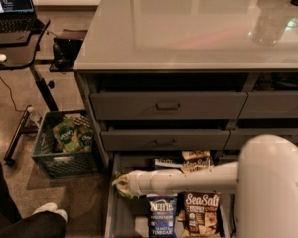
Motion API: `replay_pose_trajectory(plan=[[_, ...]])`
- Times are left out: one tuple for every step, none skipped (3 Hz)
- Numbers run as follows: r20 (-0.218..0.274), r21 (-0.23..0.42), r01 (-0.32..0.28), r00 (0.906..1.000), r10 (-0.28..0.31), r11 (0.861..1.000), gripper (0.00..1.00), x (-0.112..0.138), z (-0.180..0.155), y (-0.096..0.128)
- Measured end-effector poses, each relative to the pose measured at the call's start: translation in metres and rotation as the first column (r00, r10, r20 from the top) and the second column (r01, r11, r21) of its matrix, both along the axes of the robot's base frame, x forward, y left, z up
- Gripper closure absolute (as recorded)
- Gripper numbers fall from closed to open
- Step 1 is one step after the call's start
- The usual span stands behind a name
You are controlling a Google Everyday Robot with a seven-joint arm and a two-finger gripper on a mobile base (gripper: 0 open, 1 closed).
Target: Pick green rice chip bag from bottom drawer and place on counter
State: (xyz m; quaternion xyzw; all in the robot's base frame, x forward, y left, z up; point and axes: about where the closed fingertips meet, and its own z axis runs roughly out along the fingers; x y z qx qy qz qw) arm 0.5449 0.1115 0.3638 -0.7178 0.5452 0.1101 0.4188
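The bottom drawer (123,217) is pulled open below the counter (188,33). My white arm reaches left across the drawer from the lower right. My gripper (120,185) is at the drawer's left wall, with its fingers hidden behind the wrist. A small crumpled light-green bag, the green rice chip bag (118,186), sits at its tip and looks gripped. It overlaps the drawer's left rim.
A blue Kettle bag (163,214) and a brown Sea Salt bag (201,212) lie in the drawer, with more bags at the back (191,160). A green crate (64,150) stands on the floor at left, beside a black desk (17,43). A person's leg (20,222) is at the bottom left.
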Motion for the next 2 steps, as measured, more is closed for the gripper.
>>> replay_pose_trajectory(plan=[[0.007,0.059,-0.028,0.9996,0.027,0.998,1.00,-0.024,0.027,-0.010],[-0.005,0.076,-0.003,1.0000,0.004,0.997,1.00,-0.028,0.038,-0.029]])
